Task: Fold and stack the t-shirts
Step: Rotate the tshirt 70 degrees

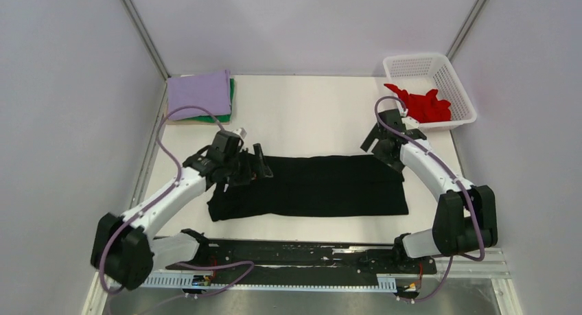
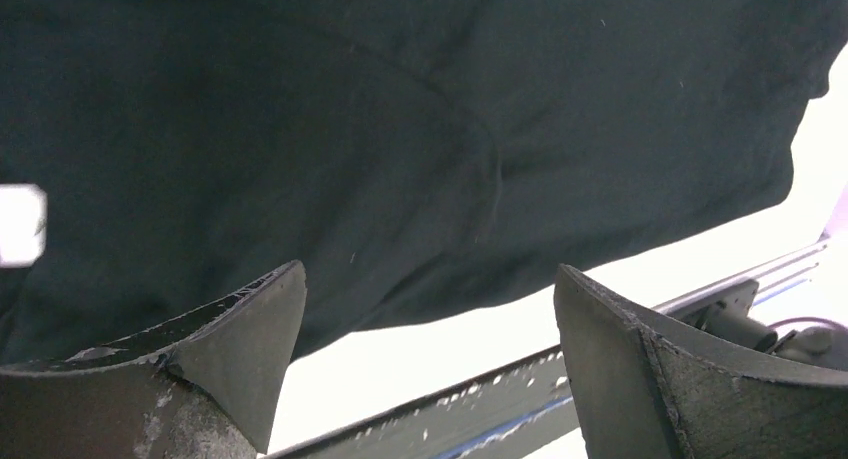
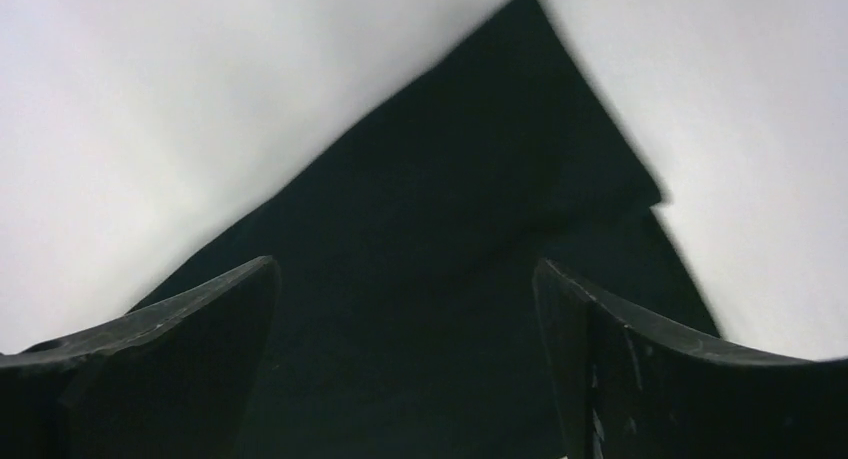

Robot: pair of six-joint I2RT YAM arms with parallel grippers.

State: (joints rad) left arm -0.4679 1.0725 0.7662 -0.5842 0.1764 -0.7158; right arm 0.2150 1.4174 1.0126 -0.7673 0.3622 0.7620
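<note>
Under your left hand (image 1: 255, 165) and right hand (image 1: 381, 150), both spread wide and empty, the black t-shirt (image 1: 309, 188) lies half folded, I think; next pinch one end and fold across.

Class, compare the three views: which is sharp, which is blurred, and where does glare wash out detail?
Top external: evenly lit and sharp, with the black t-shirt showing almost no fold detail. Left wrist: the table blows out to white beside the dark cloth. Right wrist: soft focus, the shirt's corner edges blurred.
</note>
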